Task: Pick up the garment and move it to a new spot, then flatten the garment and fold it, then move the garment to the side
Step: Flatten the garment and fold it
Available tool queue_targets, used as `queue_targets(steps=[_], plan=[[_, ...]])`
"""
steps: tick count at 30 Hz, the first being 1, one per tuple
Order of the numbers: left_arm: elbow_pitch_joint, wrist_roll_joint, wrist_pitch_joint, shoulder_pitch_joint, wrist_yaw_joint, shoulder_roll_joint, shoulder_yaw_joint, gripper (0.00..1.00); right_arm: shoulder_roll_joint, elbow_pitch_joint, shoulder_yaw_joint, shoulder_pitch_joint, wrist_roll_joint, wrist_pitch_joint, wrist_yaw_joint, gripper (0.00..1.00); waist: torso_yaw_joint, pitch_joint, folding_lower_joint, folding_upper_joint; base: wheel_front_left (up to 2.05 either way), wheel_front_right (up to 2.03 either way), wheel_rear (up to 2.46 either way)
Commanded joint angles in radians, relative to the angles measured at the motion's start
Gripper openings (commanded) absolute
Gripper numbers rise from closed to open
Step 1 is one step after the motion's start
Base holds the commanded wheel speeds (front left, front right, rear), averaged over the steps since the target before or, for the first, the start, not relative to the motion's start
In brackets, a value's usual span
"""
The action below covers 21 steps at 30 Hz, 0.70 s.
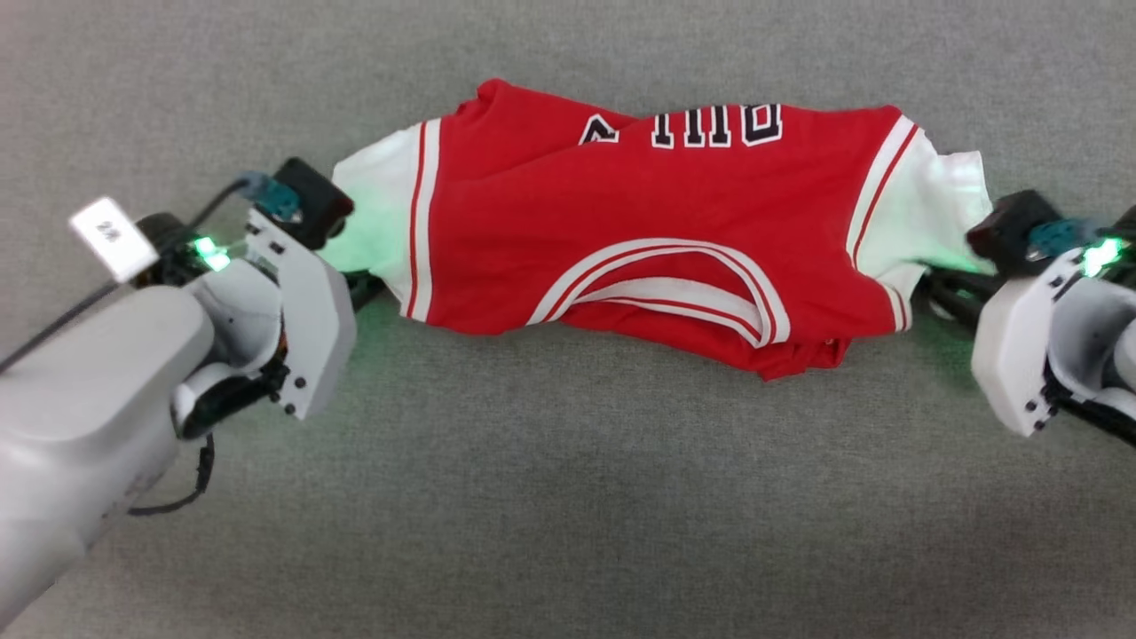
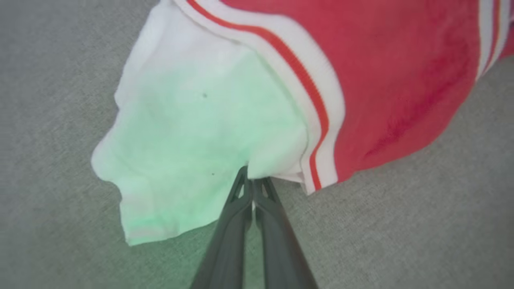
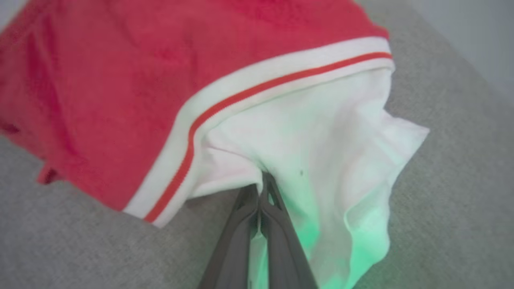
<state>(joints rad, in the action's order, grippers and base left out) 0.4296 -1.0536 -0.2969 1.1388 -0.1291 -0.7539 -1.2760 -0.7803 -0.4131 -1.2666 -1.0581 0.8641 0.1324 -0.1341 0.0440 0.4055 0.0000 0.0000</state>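
Item: red jersey shirt with white short sleeves (image 1: 639, 231); bunched across middle of grey felt surface (image 1: 568, 497); soft, light, limp, probably sags; best held at sleeves; left gripper (image 2: 252, 180) and right gripper (image 3: 261, 185) each pinched tight on one sleeve.

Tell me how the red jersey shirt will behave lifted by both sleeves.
Probably floppy: the red jersey shirt lies creased, so its middle should sag between the left gripper and right gripper. Likely light: thin cloth. Narrow pinches might slip.
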Motion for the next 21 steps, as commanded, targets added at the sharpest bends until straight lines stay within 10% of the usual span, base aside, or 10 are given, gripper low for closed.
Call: queue_targets(steps=[1,11,21], plan=[[0.007,-0.029,0.047,-0.008,-0.001,-0.006,0.007,0.0,-0.017,-0.012,0.027,0.003,0.016,-0.039,0.005,0.0,-0.001,-0.021,0.0,0.0,0.0,0.0,0.0],[0.031,-0.255,0.348,0.022,-0.001,0.061,0.208,0.0,-0.061,-0.001,0.293,-0.026,0.113,-0.203,0.004,0.0,-0.027,-0.017,0.0,0.0,0.0,0.0,0.0],[0.298,-0.408,0.428,0.277,0.038,0.242,0.405,0.0,0.156,-0.252,0.56,-0.238,0.157,-0.311,0.004,0.0,-0.093,0.055,0.0,0.0,0.0,0.0,0.0]])
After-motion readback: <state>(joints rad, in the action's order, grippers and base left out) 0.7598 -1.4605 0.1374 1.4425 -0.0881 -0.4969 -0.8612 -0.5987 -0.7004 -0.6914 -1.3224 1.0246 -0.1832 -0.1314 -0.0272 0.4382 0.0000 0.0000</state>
